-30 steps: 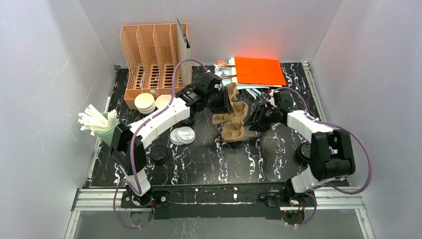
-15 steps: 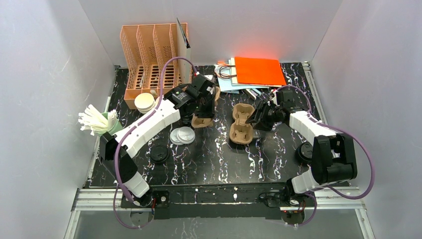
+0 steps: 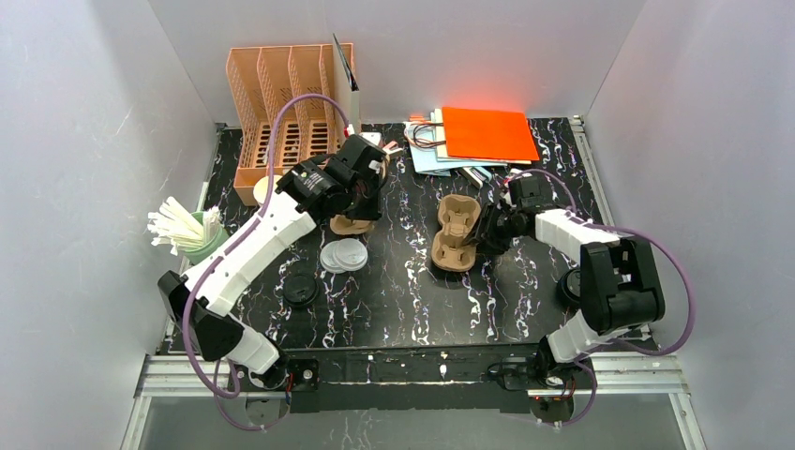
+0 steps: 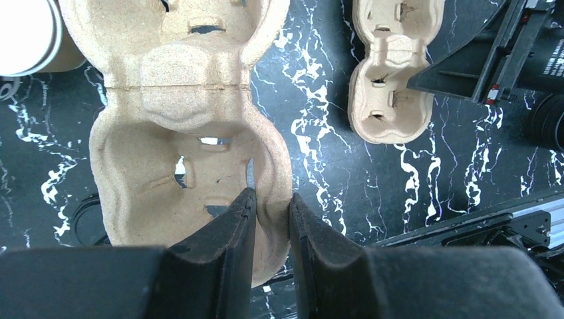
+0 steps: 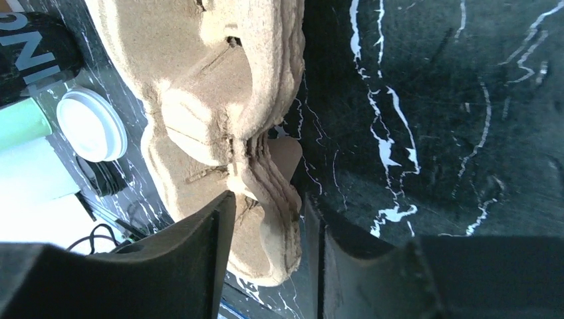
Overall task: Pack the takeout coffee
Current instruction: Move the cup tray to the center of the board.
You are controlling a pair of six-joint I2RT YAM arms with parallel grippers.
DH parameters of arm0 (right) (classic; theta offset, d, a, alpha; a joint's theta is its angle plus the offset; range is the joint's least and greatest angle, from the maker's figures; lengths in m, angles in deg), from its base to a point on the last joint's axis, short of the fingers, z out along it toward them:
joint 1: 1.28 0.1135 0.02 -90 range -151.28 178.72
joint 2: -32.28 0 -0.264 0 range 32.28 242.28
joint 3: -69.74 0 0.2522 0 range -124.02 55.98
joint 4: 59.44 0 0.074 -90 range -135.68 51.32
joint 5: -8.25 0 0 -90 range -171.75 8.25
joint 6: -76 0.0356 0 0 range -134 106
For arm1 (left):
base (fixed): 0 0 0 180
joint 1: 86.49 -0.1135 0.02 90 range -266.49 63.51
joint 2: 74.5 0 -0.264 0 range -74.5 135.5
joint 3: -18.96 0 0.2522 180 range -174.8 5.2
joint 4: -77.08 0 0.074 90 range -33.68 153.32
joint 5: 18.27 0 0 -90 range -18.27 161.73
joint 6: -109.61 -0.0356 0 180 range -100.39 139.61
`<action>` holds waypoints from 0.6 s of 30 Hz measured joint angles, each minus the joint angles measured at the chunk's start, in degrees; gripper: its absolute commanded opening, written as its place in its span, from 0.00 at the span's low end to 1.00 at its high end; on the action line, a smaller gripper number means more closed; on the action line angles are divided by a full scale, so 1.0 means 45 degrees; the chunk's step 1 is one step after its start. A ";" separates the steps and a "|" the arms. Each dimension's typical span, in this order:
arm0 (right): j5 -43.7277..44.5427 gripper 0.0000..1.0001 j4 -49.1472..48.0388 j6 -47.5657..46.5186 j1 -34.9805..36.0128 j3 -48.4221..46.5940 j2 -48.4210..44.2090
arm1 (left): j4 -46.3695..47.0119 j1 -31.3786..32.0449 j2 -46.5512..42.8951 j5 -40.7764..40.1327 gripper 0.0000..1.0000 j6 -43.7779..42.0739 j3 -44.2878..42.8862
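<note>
My left gripper (image 4: 269,199) (image 3: 364,192) is shut on the rim of a single brown pulp cup carrier (image 4: 186,119) (image 3: 352,223), left of the table's middle. A stack of the same carriers (image 3: 455,234) (image 5: 199,80) lies at the centre. My right gripper (image 5: 269,199) (image 3: 489,228) straddles the stack's right rim, jaws close against both sides. The takeout coffee, a kraft cup (image 4: 26,33) that is white inside, shows at the top left of the left wrist view. From above it is mostly hidden behind the left arm.
White lids (image 3: 342,255) lie in front of the held carrier. Black lids (image 3: 300,289) (image 3: 570,286) lie left and right. An orange file rack (image 3: 291,103) stands at the back left and paper bags (image 3: 487,133) at the back right. A green cup of white sticks (image 3: 187,234) is at the left edge.
My left gripper pulled one carrier off the stack and carried it left. The stack settled flat at the centre, with the right gripper staying at its right rim.
</note>
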State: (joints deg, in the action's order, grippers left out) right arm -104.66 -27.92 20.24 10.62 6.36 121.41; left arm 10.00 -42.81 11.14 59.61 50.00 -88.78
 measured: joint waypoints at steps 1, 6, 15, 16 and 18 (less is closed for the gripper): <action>0.0019 0.43 -0.0058 0.0015 0.0102 -0.0005 0.0087 | -0.0112 0.0000 -0.0049 -0.0097 0.11 -0.0010 -0.0097; 0.0151 0.39 -0.0087 0.0053 0.0782 -0.1020 0.1481 | -0.0573 0.0000 -0.0379 -0.0549 0.11 -0.0029 -0.0398; 0.0699 0.39 -0.0515 -0.0243 0.2453 -0.5265 0.4716 | -0.1239 0.0000 -0.1739 -0.1418 0.11 0.0398 -0.0563; 0.0738 0.39 -0.0627 -0.0272 0.2608 -0.5663 0.5085 | -0.1311 0.0000 -0.1953 -0.1515 0.11 0.0510 -0.0563; 0.0806 0.40 -0.0743 -0.0330 0.2914 -0.6479 0.5824 | -0.1481 0.0000 -0.2414 -0.1700 0.11 0.0733 -0.0559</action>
State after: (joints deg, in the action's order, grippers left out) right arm -101.04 -31.26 18.75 23.73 -22.80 147.61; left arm 3.33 -42.81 0.28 51.96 53.30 -91.29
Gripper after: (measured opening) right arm 0.393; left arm 0.206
